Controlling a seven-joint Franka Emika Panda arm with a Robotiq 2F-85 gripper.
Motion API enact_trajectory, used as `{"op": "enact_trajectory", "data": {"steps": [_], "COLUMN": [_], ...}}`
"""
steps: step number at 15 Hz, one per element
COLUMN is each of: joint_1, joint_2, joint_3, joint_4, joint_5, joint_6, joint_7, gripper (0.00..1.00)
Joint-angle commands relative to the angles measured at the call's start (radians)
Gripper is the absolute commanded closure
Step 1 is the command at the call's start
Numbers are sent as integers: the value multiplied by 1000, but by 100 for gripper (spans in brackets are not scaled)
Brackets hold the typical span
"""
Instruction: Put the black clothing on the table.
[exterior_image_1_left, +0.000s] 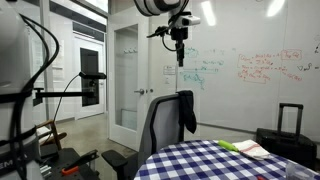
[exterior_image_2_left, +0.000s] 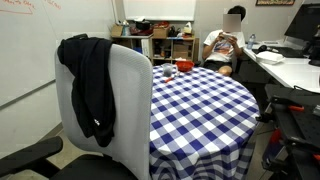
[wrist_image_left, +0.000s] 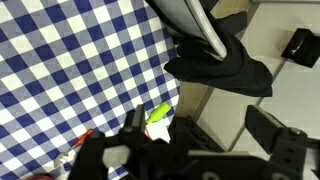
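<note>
Wrist view: the checkered surface (wrist_image_left: 70, 60) fills the 9 o'clock half. An office chair (exterior_image_2_left: 125, 110) stands against its edge in both exterior views. The black clothing (exterior_image_2_left: 92, 85) is draped over the chair back, off the surface, at 1 o'clock in the wrist view. The gripper (exterior_image_1_left: 180, 58) hangs at 12 o'clock, well above the clothing, fingers spread and empty. A green item (wrist_image_left: 158, 115) lies near the surface edge.
</note>
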Motion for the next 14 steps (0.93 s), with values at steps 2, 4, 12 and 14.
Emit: {"op": "enact_trajectory", "data": {"steps": [2, 4, 12, 14], "joint_1": [12, 13, 60, 90], "joint_2": [-26, -27, 156, 223], "joint_3": [1, 6, 36, 51], "joint_4": [-32, -42, -37, -2], "joint_5": [126, 151, 263, 269], "joint_6": [38, 85, 452, 517], "joint_7": [137, 215, 480, 498], "gripper": [0, 0, 0, 0]}}
